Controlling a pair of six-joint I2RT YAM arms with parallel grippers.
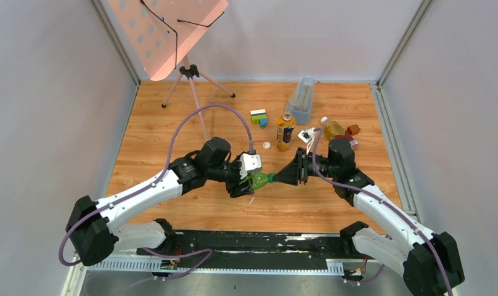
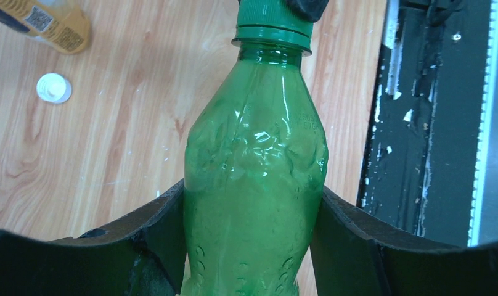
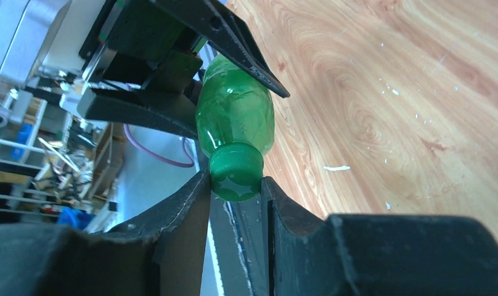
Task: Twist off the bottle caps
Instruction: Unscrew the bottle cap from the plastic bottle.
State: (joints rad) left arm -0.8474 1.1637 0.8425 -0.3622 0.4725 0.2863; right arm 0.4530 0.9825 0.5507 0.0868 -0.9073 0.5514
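The left gripper [image 1: 247,184], partly open, has its two fingers pressed against opposite sides of the green bottle [image 1: 259,180], gripping it round the lower body. The bottle is held tilted, neck end higher, over the near middle of the worktop [image 1: 172,123], its neck pointing toward the right arm. The green cap [image 3: 236,172] sits on the neck. The right gripper [image 3: 235,184] is closed down narrow on that cap, one finger on each side of it.

Farther back, left to right: a block of toy bricks [image 1: 259,117]; a loose white cap [image 1: 267,145] lying flat on the wood, just beside the foot of an amber bottle with a yellow label [image 1: 285,131], which stands upright; a tall clear bluish container [image 1: 302,98] behind it; then an amber bottle [image 1: 334,129] lying on its side with a white cap [image 1: 324,120] on its neck, partly hidden by the right arm, a small reddish-brown block [image 1: 354,129] just beside it.
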